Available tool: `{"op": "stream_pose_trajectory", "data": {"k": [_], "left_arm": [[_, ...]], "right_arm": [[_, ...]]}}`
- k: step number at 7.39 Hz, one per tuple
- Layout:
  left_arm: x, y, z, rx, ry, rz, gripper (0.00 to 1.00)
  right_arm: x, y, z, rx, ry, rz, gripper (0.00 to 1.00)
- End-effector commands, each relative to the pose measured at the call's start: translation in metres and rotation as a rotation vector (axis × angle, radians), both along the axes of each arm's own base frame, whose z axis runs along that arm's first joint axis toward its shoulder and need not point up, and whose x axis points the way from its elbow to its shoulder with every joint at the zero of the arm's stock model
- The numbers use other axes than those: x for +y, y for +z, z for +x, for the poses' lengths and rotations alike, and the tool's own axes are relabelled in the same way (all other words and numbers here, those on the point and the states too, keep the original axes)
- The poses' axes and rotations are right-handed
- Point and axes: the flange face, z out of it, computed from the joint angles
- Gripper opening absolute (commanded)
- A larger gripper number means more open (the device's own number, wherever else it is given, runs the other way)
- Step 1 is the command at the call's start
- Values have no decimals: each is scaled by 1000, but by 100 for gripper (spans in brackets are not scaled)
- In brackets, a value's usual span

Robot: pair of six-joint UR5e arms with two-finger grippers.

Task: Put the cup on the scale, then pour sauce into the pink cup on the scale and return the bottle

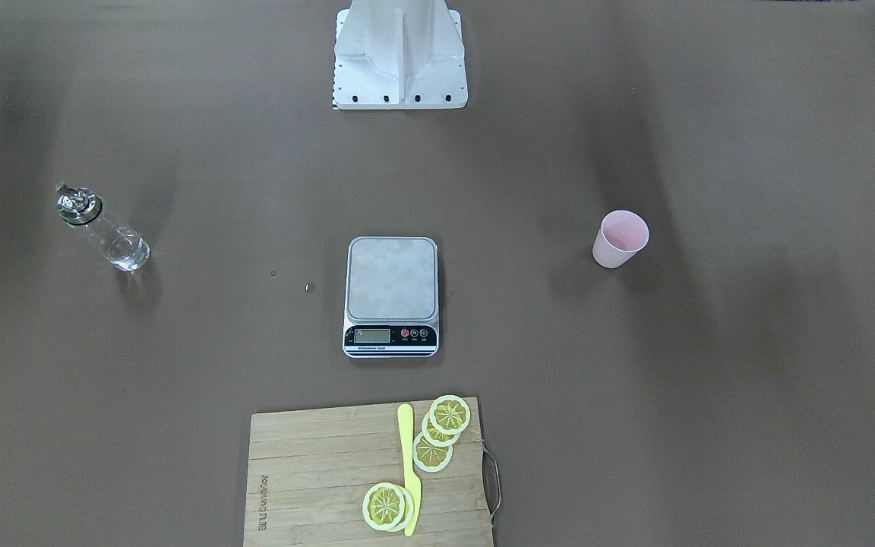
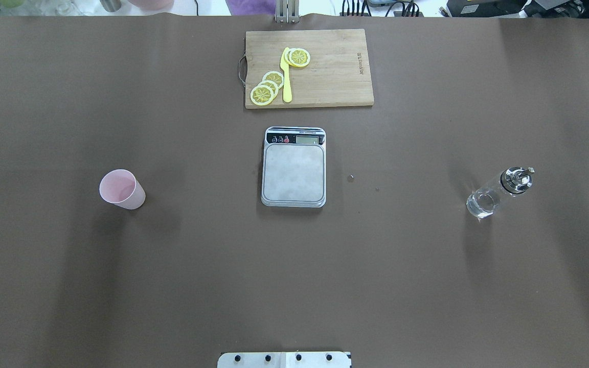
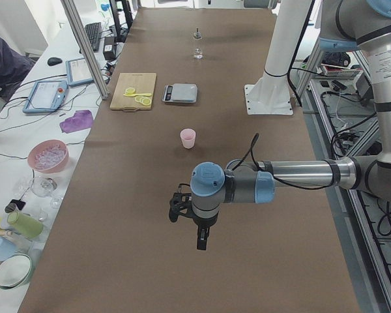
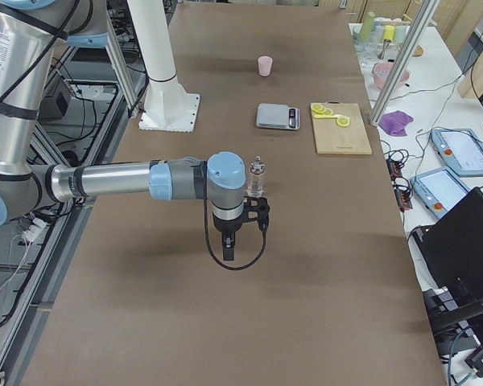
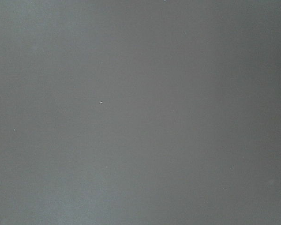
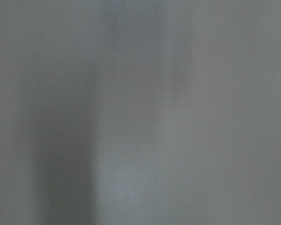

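The pale pink cup (image 2: pixel 122 189) stands upright on the brown table, on my left side, well apart from the scale (image 2: pixel 293 167), whose steel platform is bare. On my right side stands the glass bottle (image 2: pixel 499 192) with its metal spout, clear sauce (image 2: pixel 480 204) low inside it. Only the side views show my grippers. The left gripper (image 3: pixel 202 241) hangs over bare table, short of the cup (image 3: pixel 188 138). Just in front of the bottle (image 4: pixel 256 177) hangs the right gripper (image 4: pixel 228 249). I cannot tell whether either is open or shut. Both wrist views show only blurred table.
A wooden cutting board (image 2: pixel 335 76) with lemon slices (image 2: pixel 268 87) and a yellow knife (image 2: pixel 287 76) lies beyond the scale. The robot's white base (image 1: pixel 399 68) stands at the near edge. A side bench holds bowls and tablets (image 3: pixel 45 94); a person's sleeve (image 3: pixel 0 59) shows there.
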Motion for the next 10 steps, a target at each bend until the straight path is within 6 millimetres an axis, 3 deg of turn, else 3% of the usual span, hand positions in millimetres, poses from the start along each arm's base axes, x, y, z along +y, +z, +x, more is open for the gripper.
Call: {"op": "stream_pose_trajectory", "data": {"k": [1, 4, 6, 7, 8, 10], "left_arm": [[-1, -1, 0, 1, -1, 1, 98], [-3, -12, 1, 4, 8, 31, 98], [-11, -17, 1, -3, 4, 42, 98], [-15, -31, 0, 3, -3, 68, 98], [-30, -49, -1, 1, -3, 114, 98], [-83, -96, -4, -14, -2, 296, 98]], "right_arm": [[0, 1, 0, 0, 0, -2, 100], [0, -15, -6, -86, -9, 22, 100], [-2, -35, -6, -97, -9, 61, 100], [-11, -50, -6, -97, -5, 95, 100], [-24, -62, -7, -103, -8, 127, 100], [-29, -63, -8, -104, -5, 129, 100]]}}
